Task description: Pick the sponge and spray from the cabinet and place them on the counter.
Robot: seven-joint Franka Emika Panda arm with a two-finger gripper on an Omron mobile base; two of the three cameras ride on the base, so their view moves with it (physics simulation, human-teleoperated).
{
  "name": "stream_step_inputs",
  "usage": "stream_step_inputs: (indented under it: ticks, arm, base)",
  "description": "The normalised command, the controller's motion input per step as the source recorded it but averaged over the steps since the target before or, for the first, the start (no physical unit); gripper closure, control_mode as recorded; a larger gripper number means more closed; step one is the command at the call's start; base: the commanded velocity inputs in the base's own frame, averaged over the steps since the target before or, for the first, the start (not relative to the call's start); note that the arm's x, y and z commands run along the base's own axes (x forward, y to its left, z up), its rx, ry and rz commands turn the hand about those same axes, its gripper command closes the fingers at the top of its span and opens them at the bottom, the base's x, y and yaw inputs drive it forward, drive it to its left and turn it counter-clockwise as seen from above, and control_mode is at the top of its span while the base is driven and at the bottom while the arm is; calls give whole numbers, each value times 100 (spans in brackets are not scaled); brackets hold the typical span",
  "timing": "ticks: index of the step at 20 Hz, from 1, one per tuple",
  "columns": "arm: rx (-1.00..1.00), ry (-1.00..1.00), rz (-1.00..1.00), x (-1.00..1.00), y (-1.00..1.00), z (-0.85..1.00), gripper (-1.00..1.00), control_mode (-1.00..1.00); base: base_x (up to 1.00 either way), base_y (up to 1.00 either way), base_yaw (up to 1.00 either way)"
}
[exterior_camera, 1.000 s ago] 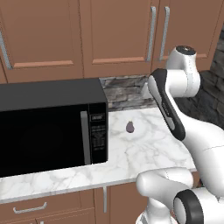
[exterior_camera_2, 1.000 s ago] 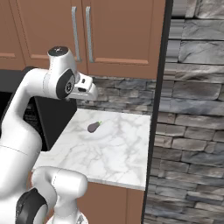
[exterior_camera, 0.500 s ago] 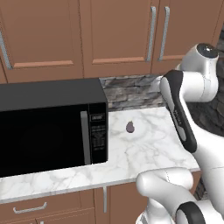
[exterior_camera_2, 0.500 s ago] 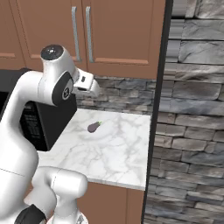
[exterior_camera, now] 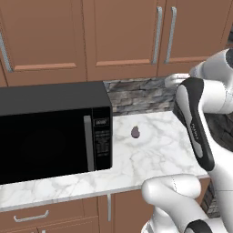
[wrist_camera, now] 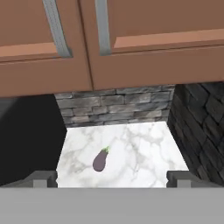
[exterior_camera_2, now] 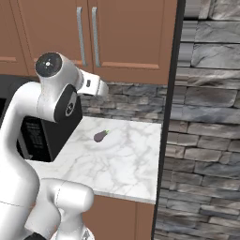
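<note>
The arm [exterior_camera_2: 28, 136] is glossy white all over, made of chunky rounded links with black bands at the joints. 1 joint has a round dark cap with a small light dot in the middle, and the 2 fingertips [wrist_camera: 43, 178] look grey and blocky.

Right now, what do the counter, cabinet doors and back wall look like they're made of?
Counter: white marble look with grey veining, smooth, maybe polished.
Cabinet doors: brown wood look, matte, flat recessed panels; bar handles look like brushed metal.
Back wall: rough grey stacked stone with dark joints.
It is a render, so these are only looks.
</note>
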Motion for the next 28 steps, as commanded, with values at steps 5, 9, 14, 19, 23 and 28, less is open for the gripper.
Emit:
stream_step_inputs:
  ticks: [5, 9, 14, 19, 23, 28]
  arm:
    - [0, -32, 0, -3, 0, 16, -100, -100]
    - [0, -26, 0, 0, 0, 20, -100, -100]
    - [0, -16, 0, 0, -7, 37, -100, -100]
    - [0, -22, 0, 0, -2, 33, -100, -100]
    - [-4, -22, 0, 0, -1, 25, -100, -100]
    - [-6, -13, 0, 0, -5, 12, -100, -100]
  base:
    - [0, 0, 0]
    - [0, 0, 0]
    - [0, 0, 0]
    - [0, 0, 0]
    - [0, 0, 0]
    - [0, 0, 0]
